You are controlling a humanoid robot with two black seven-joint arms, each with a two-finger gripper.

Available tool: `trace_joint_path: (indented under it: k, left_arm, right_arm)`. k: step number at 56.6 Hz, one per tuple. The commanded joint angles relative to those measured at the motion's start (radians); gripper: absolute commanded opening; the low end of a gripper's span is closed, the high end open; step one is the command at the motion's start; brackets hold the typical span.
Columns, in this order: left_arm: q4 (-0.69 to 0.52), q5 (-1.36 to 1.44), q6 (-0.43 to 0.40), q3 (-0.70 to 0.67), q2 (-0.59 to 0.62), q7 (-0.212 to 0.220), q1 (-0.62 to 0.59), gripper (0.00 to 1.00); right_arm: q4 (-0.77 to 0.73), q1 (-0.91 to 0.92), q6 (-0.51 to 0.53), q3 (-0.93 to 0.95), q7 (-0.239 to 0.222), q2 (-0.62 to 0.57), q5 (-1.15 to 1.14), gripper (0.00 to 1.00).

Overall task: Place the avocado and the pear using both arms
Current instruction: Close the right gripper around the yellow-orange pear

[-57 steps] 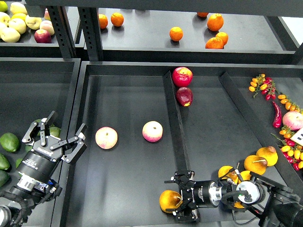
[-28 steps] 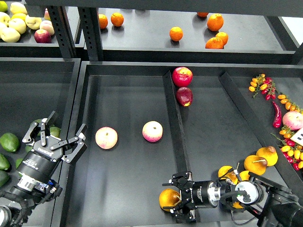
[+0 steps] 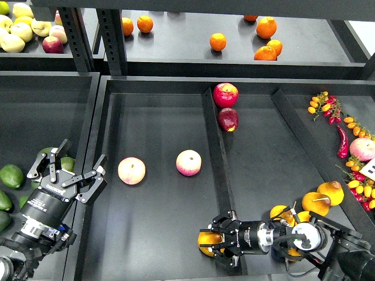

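Observation:
The pear [image 3: 204,239], golden yellow-orange, lies low at the front of the centre tray [image 3: 158,234], just left of the divider [image 3: 214,146]. My right gripper [image 3: 214,244] reaches in from the right and is shut on it, its fingers partly covering the fruit. My left gripper [image 3: 70,165] is open and empty above the wall between the left bin and the centre tray. Dark green avocados [image 3: 12,175] lie in the left bin, one [image 3: 68,163] just behind the left gripper.
Two pink-yellow peaches [image 3: 132,170] [image 3: 188,162] lie mid-tray. Two red apples [image 3: 225,94] sit by the divider's far end. More pears [image 3: 317,202] lie by my right arm. Peppers and small fruits are at the right; oranges [image 3: 218,41] and apples are on the back shelf.
My right gripper has closed in over the pear, which has slid slightly left and up and is now partly covered. My left gripper has not moved and stays open.

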Motion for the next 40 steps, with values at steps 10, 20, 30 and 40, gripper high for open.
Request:
trace_joint_path:
  k: [10,20,30,40]
  left_arm:
    - [0.0,0.0,0.0,0.0,0.0,0.0,0.0,0.99]
    - [0.0,0.0,0.0,0.005,0.0,0.0,0.0,0.99]
    - [0.0,0.0,0.0,0.006,0.0,0.0,0.0,0.99]
    - [0.0,0.002,0.0,0.009,0.0,0.0,0.002,0.99]
  right_arm:
    - [-0.003,-0.004,0.0,-0.003,0.0,0.013,-0.014,0.7]
    - [-0.004,-0.004,0.0,-0.005,0.0,0.013,-0.037,0.87]
    - [-0.009,-0.006,0.0,-0.005,0.0,0.01,-0.086,0.92]
    - [-0.026,-0.006,0.0,-0.005,0.0,0.007,-0.089,0.92]
